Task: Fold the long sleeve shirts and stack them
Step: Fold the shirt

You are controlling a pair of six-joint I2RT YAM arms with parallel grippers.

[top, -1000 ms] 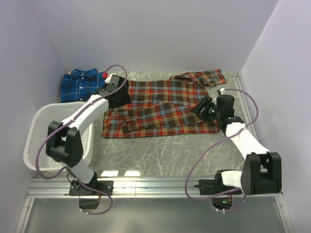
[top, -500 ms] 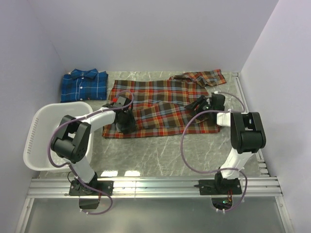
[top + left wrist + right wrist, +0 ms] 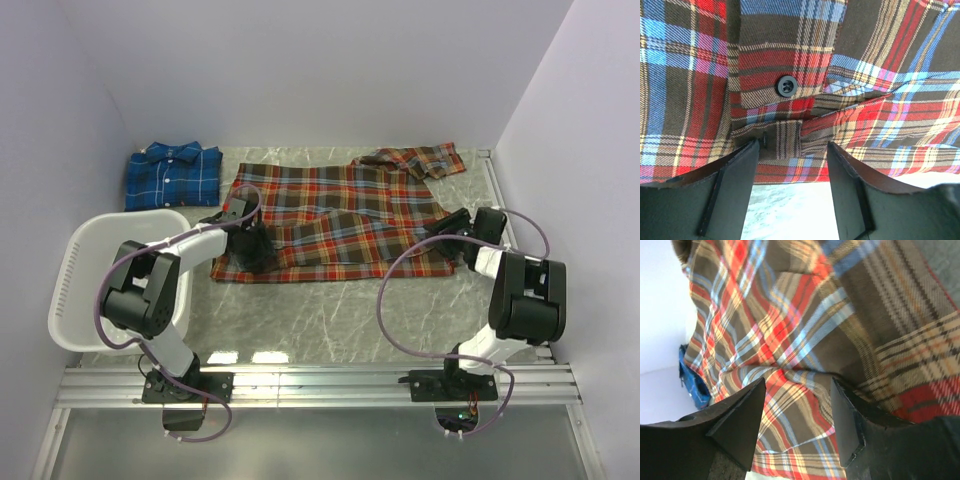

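Observation:
The red-orange plaid long sleeve shirt [image 3: 335, 215] lies spread flat mid-table, one sleeve folded across its body and the other bunched at the back right [image 3: 420, 158]. The blue plaid shirt [image 3: 172, 174] lies folded at the back left. My left gripper [image 3: 254, 250] is low at the red shirt's near-left hem, jaws open; the left wrist view shows its fingertips [image 3: 752, 150] touching the hem [image 3: 790, 172] below a dark button [image 3: 786, 85], bare table between them. My right gripper [image 3: 450, 224] is at the shirt's right edge, open, with plaid cloth [image 3: 795, 365] between its fingers.
A white slotted basket [image 3: 75, 290] stands at the near left beside the left arm. Walls close in the table at the back and both sides. Purple cables loop off both arms. The blue shirt [image 3: 692, 385] shows far off in the right wrist view.
My left gripper came from the shirt's back-left corner down to its near-left hem. The right gripper moved outward to the shirt's right edge, its arm now folded back.

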